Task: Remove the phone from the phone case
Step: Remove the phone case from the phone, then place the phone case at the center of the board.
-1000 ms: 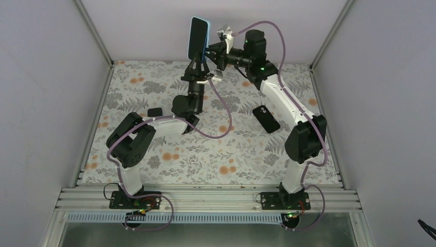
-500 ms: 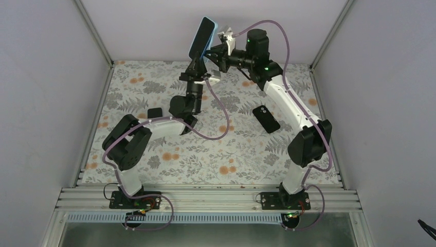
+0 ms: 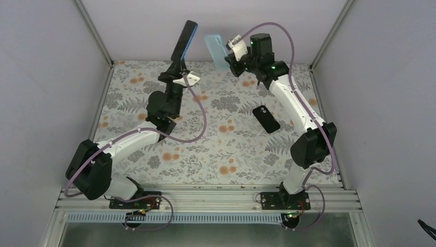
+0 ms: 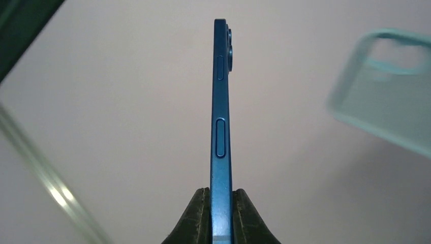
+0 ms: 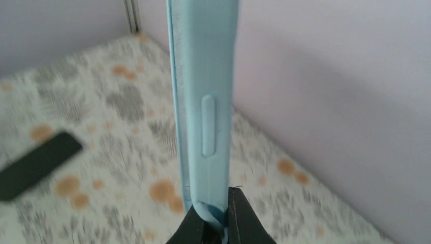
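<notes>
Your left hand (image 4: 221, 216) clamps the bare phone (image 4: 221, 127) edge-on; your right hand (image 5: 213, 221) pinches the empty case (image 5: 206, 101), held apart, likely so neither snags the other.

Walled in on three sides by plain pale grey panels (image 3: 41, 77). Covered with a floral cloth (image 3: 231, 149) of grey leaves and orange blooms. Framed at both far corners by slanted aluminium posts (image 3: 94, 32). Bounded along the near edge by a ribbed metal rail (image 3: 205, 198). Lit softly, evenly.
</notes>
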Tool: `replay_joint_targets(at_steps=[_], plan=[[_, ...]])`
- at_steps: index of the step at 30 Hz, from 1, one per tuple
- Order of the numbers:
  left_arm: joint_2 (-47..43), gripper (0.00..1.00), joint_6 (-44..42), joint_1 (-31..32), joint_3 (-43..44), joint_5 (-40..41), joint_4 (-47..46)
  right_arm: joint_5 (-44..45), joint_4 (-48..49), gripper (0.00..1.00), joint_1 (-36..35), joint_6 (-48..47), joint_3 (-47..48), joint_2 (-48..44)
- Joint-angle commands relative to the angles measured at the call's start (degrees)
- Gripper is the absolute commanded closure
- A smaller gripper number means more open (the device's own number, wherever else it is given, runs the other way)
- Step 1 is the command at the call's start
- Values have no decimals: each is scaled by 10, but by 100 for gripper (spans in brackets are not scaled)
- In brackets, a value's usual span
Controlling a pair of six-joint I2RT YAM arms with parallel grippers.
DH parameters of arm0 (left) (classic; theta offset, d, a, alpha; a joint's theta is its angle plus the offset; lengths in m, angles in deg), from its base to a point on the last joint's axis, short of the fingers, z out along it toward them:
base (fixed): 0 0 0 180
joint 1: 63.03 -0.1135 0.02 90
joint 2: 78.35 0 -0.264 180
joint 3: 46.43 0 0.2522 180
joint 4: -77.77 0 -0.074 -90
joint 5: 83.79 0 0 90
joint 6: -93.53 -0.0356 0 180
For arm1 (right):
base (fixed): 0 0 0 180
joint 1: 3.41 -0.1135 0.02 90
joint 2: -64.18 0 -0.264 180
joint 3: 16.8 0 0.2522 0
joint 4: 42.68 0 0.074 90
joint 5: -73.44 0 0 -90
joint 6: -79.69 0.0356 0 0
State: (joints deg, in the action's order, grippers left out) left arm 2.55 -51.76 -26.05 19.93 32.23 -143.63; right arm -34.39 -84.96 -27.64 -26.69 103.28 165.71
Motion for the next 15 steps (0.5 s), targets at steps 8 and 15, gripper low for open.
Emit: replay_joint_targets(at_steps=[8,15], plan=[[-55,98,-217,-120,-142,22,-150,-105,-172,97,30,-112,-146,-23],[-64,98,-291,-219,-252,-18,-154,-163,-226,96,37,-116,-141,72]])
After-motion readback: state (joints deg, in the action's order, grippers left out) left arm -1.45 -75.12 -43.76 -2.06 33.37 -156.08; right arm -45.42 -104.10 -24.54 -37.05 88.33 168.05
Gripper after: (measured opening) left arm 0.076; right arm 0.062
